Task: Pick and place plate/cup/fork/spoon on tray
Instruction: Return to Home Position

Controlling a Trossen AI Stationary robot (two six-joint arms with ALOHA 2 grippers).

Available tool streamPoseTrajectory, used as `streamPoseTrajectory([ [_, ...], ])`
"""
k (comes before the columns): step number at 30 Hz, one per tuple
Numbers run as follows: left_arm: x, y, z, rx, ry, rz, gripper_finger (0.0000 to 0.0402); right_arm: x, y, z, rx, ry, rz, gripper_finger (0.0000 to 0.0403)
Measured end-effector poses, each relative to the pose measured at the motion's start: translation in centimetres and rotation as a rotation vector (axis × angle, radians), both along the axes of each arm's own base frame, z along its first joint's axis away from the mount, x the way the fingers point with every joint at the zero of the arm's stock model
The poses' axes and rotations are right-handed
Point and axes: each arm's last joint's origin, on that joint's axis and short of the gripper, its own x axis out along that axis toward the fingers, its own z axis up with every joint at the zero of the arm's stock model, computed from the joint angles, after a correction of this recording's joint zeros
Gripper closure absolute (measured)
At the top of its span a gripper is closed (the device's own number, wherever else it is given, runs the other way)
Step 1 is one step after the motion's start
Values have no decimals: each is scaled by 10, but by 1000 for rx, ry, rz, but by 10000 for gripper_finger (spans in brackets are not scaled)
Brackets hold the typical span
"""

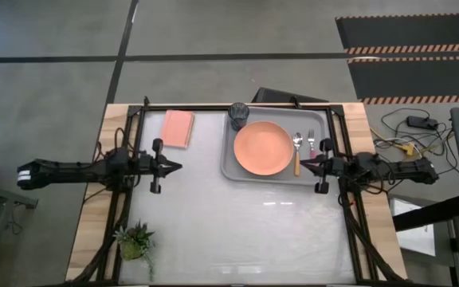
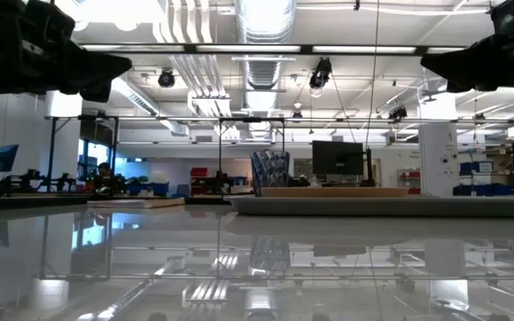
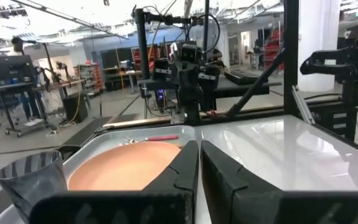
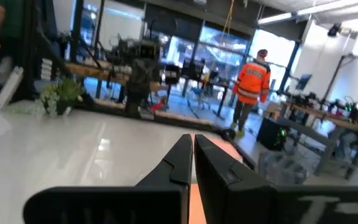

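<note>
To your left the left gripper point(image 1: 175, 167) hangs clenched and empty over bare table point(image 1: 213, 223); on the grey tray point(image 1: 237, 172) sit a blue-grey cup point(image 1: 239, 114), probably light and slick, best pinched at its rim, a stiff salmon-orange plate point(image 1: 262, 149), then spoon point(image 1: 297, 151) and fork point(image 1: 311, 145), slim, best taken by their handles, beside the clenched right gripper point(image 1: 304, 164).
</note>
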Motion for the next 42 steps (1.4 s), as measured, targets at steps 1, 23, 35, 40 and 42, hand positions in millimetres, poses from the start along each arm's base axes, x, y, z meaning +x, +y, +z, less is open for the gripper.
streamPoseTrajectory([
  [1,0,0,0,-1,0,0,401,0,0,-1,-1,7,-5,394],
  [23,7,4,-13,-19,115,88,402,3,-5,-10,-103,136,-185,394],
  [35,11,4,-23,-29,203,89,402,3,-5,-10,23,119,-175,394],
  [40,13,5,-28,-33,243,90,402,3,-5,-10,59,113,-172,394],
  [42,14,5,-29,-35,258,91,402,3,-5,-10,57,113,-172,394],
])
